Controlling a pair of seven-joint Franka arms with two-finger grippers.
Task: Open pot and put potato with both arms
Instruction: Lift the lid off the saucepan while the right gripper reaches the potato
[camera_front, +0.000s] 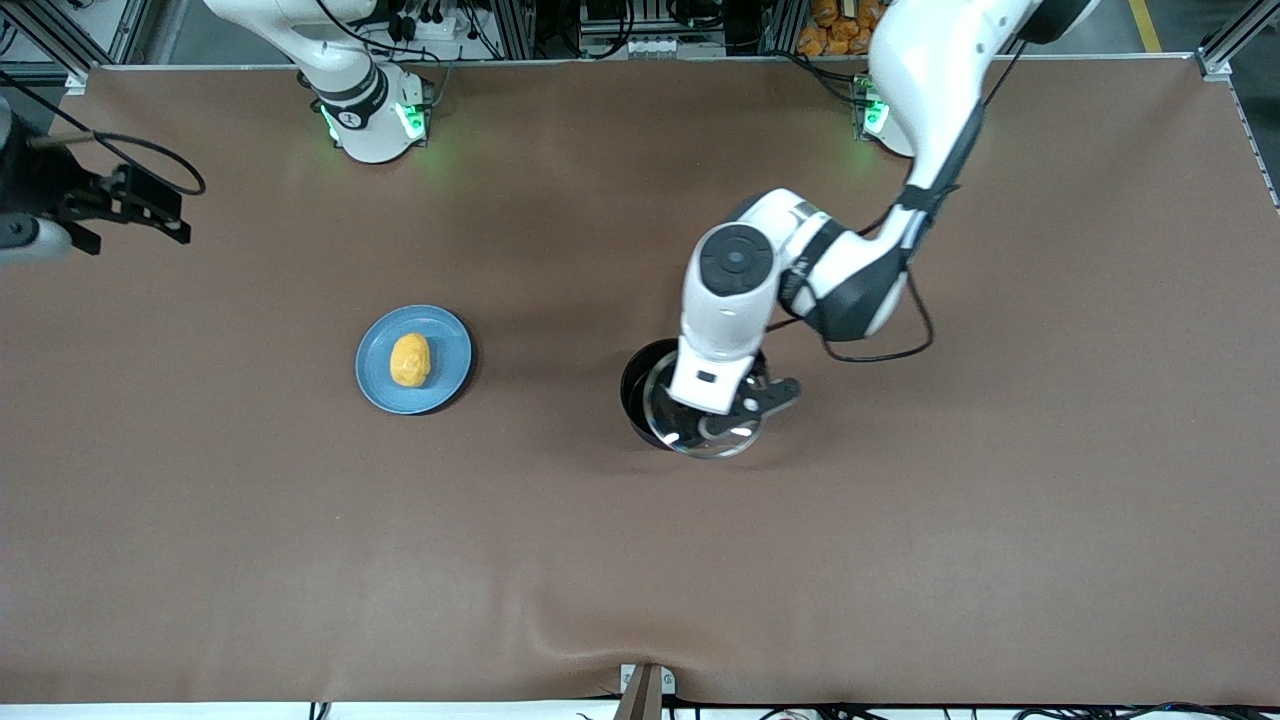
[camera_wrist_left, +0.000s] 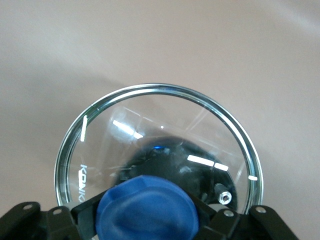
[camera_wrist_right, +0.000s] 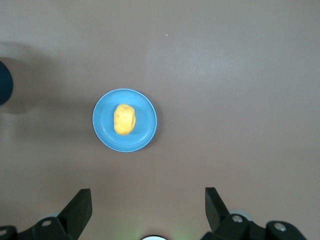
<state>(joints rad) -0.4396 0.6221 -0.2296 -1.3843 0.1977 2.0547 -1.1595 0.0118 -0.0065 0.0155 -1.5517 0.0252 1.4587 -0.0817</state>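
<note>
The brown bench (camera_front: 1000, 500) is carrying everything. The left arm (camera_front: 800, 270) is reaching down over the pot (camera_front: 640, 385) mid-bench, and the left gripper (camera_wrist_left: 145, 220) is clamping the blue knob (camera_wrist_left: 145, 210) of the glass lid (camera_front: 700, 435). The right gripper (camera_wrist_right: 147, 207) is hanging wide open, waiting above the blue plate (camera_front: 450, 350). The potato (camera_front: 410, 360) is sitting on that plate, toward the right arm's end.
</note>
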